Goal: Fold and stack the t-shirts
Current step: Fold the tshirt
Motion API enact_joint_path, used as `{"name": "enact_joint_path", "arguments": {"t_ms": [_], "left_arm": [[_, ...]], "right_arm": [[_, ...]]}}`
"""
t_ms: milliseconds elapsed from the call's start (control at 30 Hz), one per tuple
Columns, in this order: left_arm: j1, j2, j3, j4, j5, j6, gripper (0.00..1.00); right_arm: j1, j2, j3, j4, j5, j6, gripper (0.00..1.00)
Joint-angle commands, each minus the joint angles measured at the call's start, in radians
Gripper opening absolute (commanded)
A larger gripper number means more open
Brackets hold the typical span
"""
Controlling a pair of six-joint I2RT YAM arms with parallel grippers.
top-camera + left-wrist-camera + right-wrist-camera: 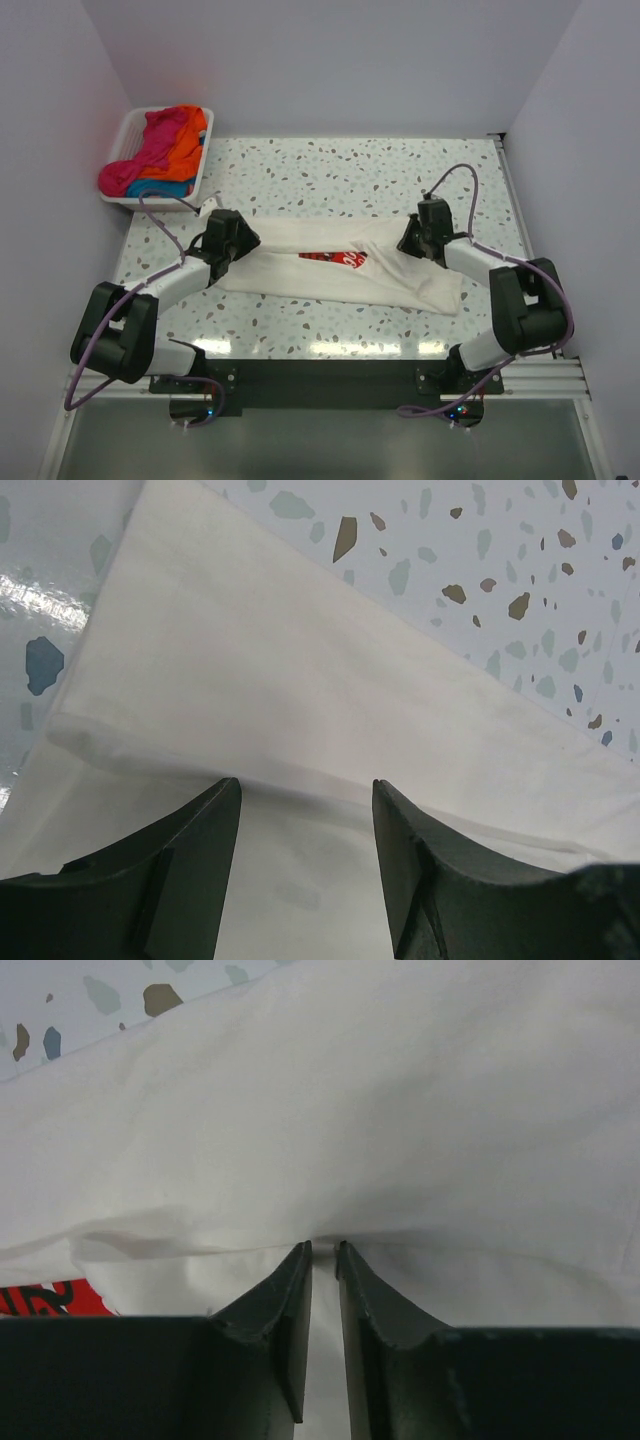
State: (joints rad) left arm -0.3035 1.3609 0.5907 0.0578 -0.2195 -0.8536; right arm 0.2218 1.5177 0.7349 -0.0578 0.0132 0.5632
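A cream-white t-shirt (330, 275) lies across the middle of the table, its top part folded down so only a strip of the red logo (335, 258) shows. My left gripper (245, 238) is over the shirt's left end, open. In the left wrist view (305, 785) its fingers straddle a cloth fold edge (300, 710). My right gripper (410, 240) is at the shirt's right end. In the right wrist view (323, 1248) it is shut on a cloth fold (400, 1160), with a bit of red logo (40, 1300) at the left. Magenta-pink, orange and blue t-shirts (160, 150) lie piled in the basket.
A white slatted basket (128, 125) stands at the table's back left corner. White walls close in the back and both sides. The speckled tabletop (350, 170) shows behind the shirt, and a narrower strip shows in front of it.
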Motion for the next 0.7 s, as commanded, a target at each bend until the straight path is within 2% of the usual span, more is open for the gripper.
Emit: {"name": "enact_joint_path", "arguments": {"t_ms": [0, 33, 67, 167, 467, 667], "left_arm": [[-0.006, -0.023, 0.015, 0.019, -0.007, 0.001, 0.6], [-0.006, -0.022, 0.015, 0.019, -0.006, -0.001, 0.6], [-0.006, -0.022, 0.015, 0.019, -0.006, -0.001, 0.6], [-0.006, -0.022, 0.014, 0.017, -0.006, -0.002, 0.6], [-0.006, -0.028, 0.004, 0.023, -0.004, -0.007, 0.6], [-0.006, -0.032, -0.006, 0.027, 0.0, -0.009, 0.6]], "right_arm": [[0.033, -0.031, 0.021, 0.049, 0.034, 0.001, 0.19], [0.039, -0.048, 0.014, 0.047, 0.036, 0.007, 0.15], [0.045, -0.059, 0.006, 0.042, 0.037, 0.01, 0.07], [0.071, -0.119, -0.021, 0.036, 0.034, 0.023, 0.0], [0.197, -0.332, -0.11, -0.017, 0.01, 0.035, 0.0], [0.281, -0.392, -0.158, -0.04, 0.005, 0.03, 0.0]]}}
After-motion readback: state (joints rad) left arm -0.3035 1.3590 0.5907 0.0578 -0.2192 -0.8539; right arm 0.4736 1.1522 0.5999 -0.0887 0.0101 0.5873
